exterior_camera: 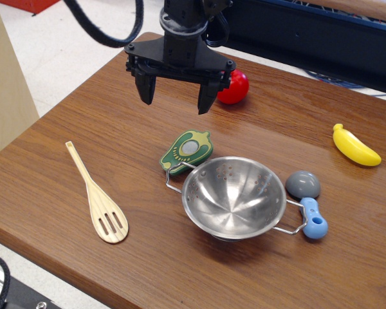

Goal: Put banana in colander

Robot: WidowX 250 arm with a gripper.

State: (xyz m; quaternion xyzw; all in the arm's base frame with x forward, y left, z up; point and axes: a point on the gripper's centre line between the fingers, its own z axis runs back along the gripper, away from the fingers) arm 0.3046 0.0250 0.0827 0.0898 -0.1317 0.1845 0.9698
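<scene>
The yellow toy banana (355, 146) lies on the wooden table at the far right. The shiny steel colander (233, 196) with two wire handles sits empty near the table's middle front. My gripper (175, 98) hangs open and empty above the table at the back, left of the colander and far left of the banana. Its two black fingers (145, 89) point down.
A red ball-like toy (236, 87) sits just right of the gripper. A green avocado-half toy (187, 152) touches the colander's left rim. A grey-and-blue scoop (307, 197) lies by its right handle. A wooden slotted spatula (98, 197) lies at the left. The table (83, 129) drops off at the front and left.
</scene>
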